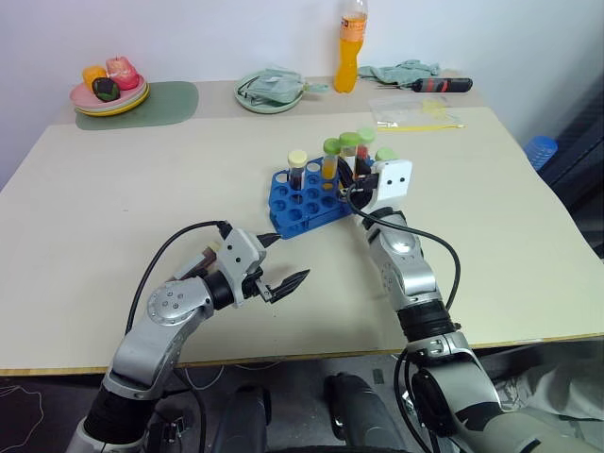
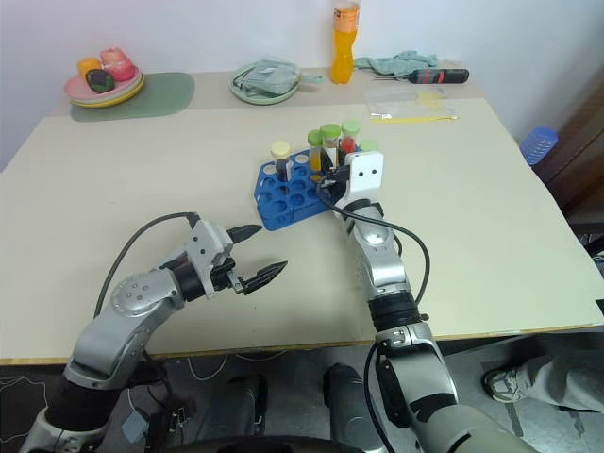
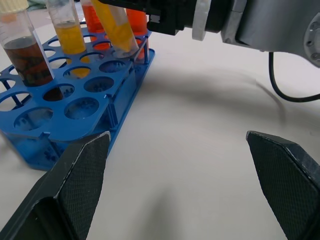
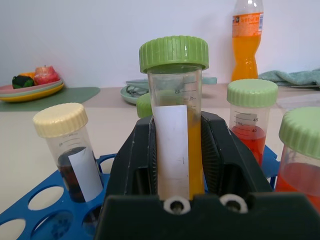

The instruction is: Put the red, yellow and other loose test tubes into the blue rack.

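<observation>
We saw the right gripper [image 4: 176,165] clamped on a yellow test tube [image 4: 174,125], its black fingers [image 4: 131,165] pressed against both sides of the clear body. The tube had a ribbed green screw cap, printed graduation marks near the top, a white paper label down its front and orange-yellow liquid filling the lower part. In the left wrist view it hung tilted, its rounded bottom right at one of the holes at the far right end of the blue rack [image 1: 304,203]; we could not tell whether the tip had entered the hole.

The rack stood near the middle of the beige table [image 1: 113,217], a blue plastic frame with rows of round holes. Several tubes stood upright in it: a dark brown tube [image 4: 75,150] with a cream cap and a small white label, another yellow-filled tube [image 3: 67,35], and two red tubes [image 4: 250,122] with pale green caps. The holes on the rack's near side lay bare.

The left gripper [image 1: 276,269] hovered above the table just short of the rack, its two fingers spread wide and grasping nothing.

At the far edge of the table stood an orange soda bottle [image 1: 350,42].
</observation>
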Controlling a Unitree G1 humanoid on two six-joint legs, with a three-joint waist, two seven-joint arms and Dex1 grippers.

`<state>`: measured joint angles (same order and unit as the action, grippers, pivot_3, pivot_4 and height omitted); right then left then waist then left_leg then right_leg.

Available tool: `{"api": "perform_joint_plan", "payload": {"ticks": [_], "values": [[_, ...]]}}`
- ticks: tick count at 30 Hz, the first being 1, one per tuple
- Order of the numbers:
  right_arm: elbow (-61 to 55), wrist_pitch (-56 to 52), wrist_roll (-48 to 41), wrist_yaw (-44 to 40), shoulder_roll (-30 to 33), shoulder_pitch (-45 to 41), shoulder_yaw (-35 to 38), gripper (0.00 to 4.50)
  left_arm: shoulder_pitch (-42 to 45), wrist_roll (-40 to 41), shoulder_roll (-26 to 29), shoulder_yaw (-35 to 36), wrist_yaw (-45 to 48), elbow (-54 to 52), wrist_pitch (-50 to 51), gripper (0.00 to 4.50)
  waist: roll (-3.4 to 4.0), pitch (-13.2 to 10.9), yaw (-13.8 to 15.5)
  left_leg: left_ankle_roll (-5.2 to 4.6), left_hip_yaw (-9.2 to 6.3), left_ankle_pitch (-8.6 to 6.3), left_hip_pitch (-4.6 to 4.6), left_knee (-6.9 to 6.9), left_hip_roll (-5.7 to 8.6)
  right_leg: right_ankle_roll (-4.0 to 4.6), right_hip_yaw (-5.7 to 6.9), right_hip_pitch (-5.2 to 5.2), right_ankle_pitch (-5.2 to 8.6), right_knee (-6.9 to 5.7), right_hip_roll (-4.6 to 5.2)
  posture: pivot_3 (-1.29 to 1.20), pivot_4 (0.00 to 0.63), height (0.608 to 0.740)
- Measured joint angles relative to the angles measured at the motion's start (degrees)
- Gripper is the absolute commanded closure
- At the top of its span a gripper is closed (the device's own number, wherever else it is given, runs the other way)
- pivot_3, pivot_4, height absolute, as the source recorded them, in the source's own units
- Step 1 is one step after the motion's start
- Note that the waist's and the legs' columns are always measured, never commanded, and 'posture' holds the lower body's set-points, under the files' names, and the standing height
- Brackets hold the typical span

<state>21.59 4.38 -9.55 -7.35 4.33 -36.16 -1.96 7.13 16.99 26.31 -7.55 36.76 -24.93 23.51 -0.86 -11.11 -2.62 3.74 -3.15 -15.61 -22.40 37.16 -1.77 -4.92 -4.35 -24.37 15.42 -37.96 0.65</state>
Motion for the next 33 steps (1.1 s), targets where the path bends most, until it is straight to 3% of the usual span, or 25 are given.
{"api": "perform_joint_plan", "payload": {"ticks": [12,33], "values": [[9.77,7.90,1.65,-0.13,-2.09,-3.41,1.87,3.77,0.02,-0.01,-0.08,-0.13,-0.12,-0.01,0.00,0.00,0.00,0.01,-0.15,0.01,0.00,0.01,0.04,0.04,0.00,0.02,-0.01,0.00,-0.01,-0.10,0.00,0.00,0.150,0.740],[13.92,17.86,2.41,-0.18,-4.75,-1.84,3.60,3.77,0.13,0.55,0.29,0.02,-0.64,-2.32,2.36,0.00,0.00,0.01,-0.73,0.01,-0.01,0.01,0.04,0.03,0.00,0.02,-0.01,0.00,-0.01,-0.11,0.00,0.00,0.150,0.740]]}}
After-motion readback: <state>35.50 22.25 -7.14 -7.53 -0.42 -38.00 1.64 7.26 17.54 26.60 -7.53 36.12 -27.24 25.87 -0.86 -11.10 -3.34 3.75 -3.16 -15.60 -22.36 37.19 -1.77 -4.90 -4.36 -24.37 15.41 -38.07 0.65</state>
